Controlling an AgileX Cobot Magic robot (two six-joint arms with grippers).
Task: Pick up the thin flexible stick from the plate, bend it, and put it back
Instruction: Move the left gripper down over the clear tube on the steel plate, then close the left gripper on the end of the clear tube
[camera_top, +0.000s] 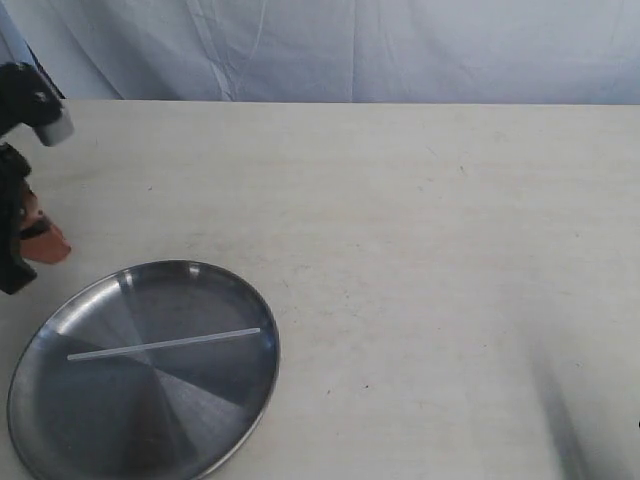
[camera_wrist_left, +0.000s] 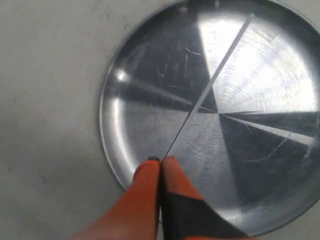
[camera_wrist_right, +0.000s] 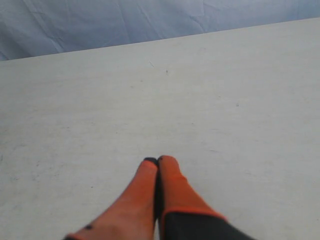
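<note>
The plate (camera_top: 150, 420), a round shiny steel dish, sits at the near left of the table. The thin flexible stick (camera_top: 165, 343) lies straight across its middle, whitish and about a plate's width long. My left gripper (camera_top: 45, 243) hangs shut at the far left edge, just beyond the plate's rim, with nothing between its orange fingers. In the left wrist view the shut gripper (camera_wrist_left: 161, 160) hovers over the plate (camera_wrist_left: 150, 65), and the stick (camera_wrist_left: 215, 75) runs away from the tips. In the right wrist view the right gripper (camera_wrist_right: 158, 160) is shut over bare table; the exterior view does not show it.
The pale table (camera_top: 450, 250) stretches to the right of the plate. A blue-white cloth backdrop (camera_top: 350, 50) hangs behind the table's far edge and also shows as the cloth (camera_wrist_right: 100, 20) in the right wrist view.
</note>
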